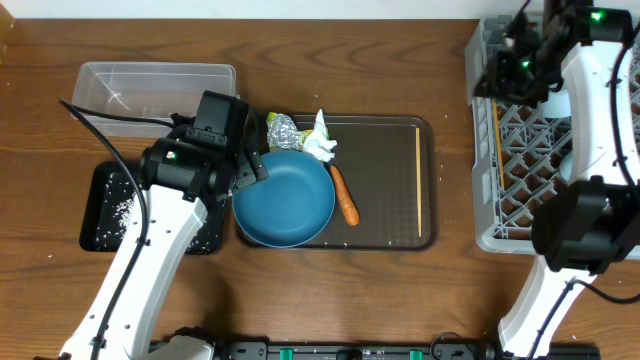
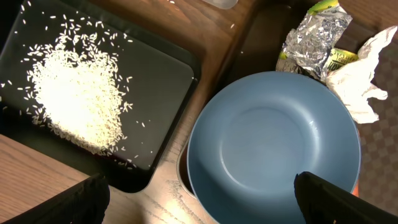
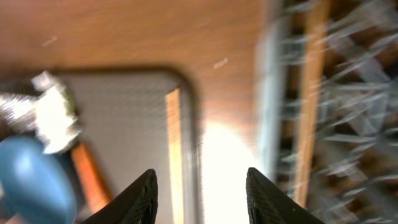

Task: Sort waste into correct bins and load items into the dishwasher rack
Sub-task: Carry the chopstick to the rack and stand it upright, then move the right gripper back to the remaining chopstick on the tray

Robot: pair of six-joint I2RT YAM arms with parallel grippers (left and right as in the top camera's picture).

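Grey dishwasher rack seems to hold one chopstick already; the right fingers stand apart, empty, by its edge. The brown tray carries the unloaded blue plate, under wide-open left fingers, plus unsorted carrot, foil ball, tissue and second chopstick. Rice lies binned in the black tray.
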